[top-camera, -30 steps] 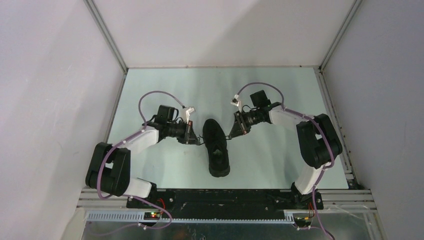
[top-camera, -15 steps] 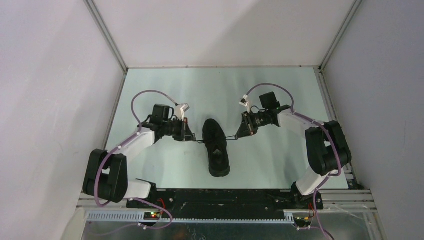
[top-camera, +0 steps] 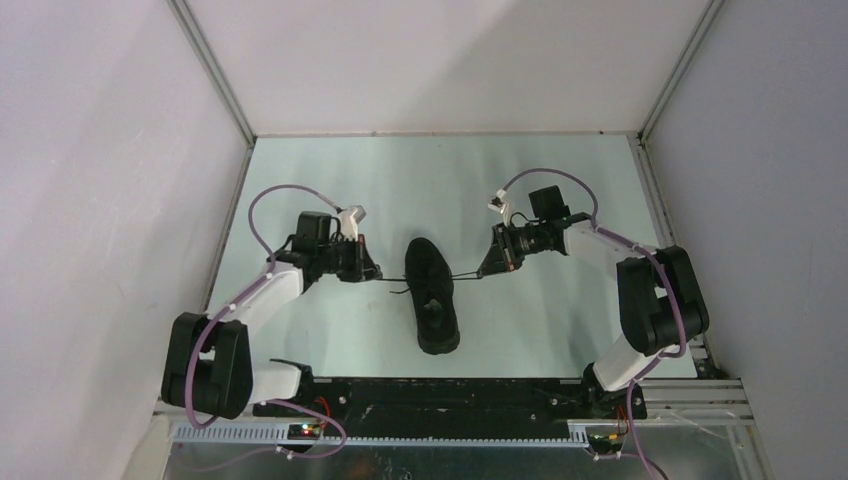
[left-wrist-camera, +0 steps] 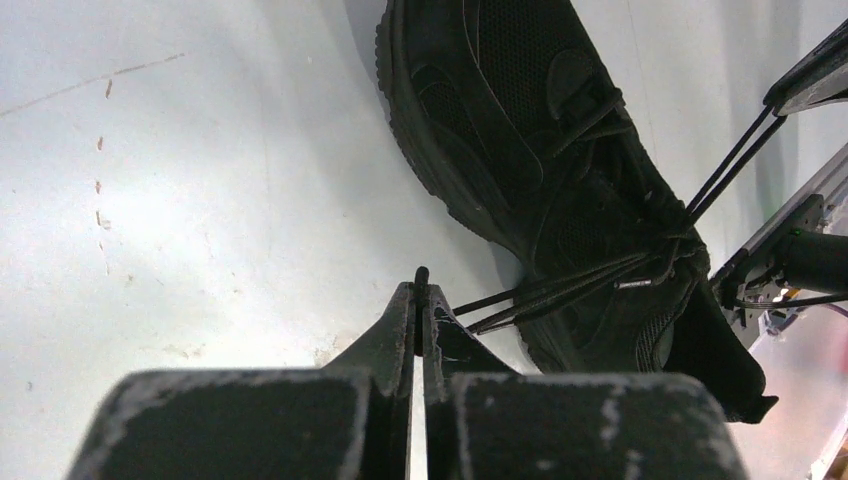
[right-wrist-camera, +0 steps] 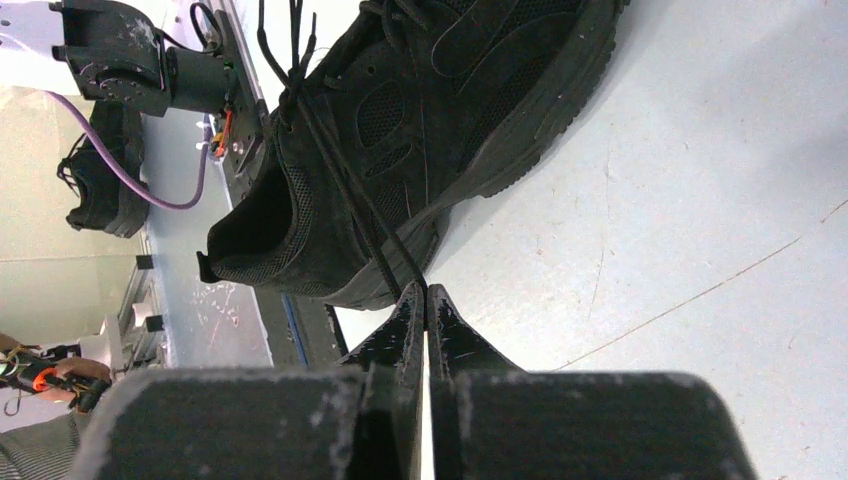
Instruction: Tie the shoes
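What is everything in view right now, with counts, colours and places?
shoe: one, black, centre of the table, toe away from the arm bases
laces: black, stretched taut sideways from the shoe to each gripper
table: one, pale green-white, under everything
walls: white, around the table
arms: two, white and black, one on each side of the shoe
left gripper: one, black, shut on laces, left of the shoe
right gripper: one, black, shut on laces, right of the shoe
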You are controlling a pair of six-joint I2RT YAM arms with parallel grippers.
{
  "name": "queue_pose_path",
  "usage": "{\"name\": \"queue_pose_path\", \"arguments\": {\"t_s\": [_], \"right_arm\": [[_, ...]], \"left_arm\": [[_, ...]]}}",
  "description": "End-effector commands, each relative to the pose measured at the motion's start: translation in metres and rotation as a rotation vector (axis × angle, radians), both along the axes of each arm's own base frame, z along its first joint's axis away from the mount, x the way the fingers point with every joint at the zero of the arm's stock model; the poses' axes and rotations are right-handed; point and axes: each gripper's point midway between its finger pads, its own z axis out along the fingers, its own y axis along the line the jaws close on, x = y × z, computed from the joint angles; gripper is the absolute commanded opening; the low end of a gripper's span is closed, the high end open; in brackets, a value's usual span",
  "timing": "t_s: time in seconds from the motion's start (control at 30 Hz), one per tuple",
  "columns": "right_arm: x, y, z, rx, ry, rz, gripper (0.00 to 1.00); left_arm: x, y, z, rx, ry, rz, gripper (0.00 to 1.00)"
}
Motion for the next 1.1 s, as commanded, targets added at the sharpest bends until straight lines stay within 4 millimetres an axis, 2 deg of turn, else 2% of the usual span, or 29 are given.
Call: {"name": "queue_pose_path", "arguments": {"t_s": [0.0,0.13,0.43,0.7,0.93,1.07], "right_arm": [[0.006,-0.01,0.003,-0.014,-0.058,-0.027,0.0],[0.007,-0.012,0.002,-0.022,-0.061,-0.034,0.0],[0.017,-0.027,0.0,-0.039,-0.059,-0.105,0.0],[0.02,-0.03,0.0,-0.047,-0.071,-0.122,0.0],[0.026,-0.039,-0.003,-0.059,-0.067,-0.171,0.0],[0.027,-0.042,-0.003,-0.062,-0.069,-0.181,0.0]], "left_arm": [[0.013,0.026,-0.006,0.088,-0.045,0.101,0.0],[0.015,0.026,-0.002,0.089,-0.059,0.094,0.0],[0.028,0.043,0.01,0.15,-0.141,0.175,0.0],[0.024,0.046,0.003,0.165,-0.113,0.169,0.0],[0.029,0.067,0.003,0.208,-0.113,0.262,0.0],[0.028,0.072,0.003,0.205,-0.108,0.278,0.0]]}}
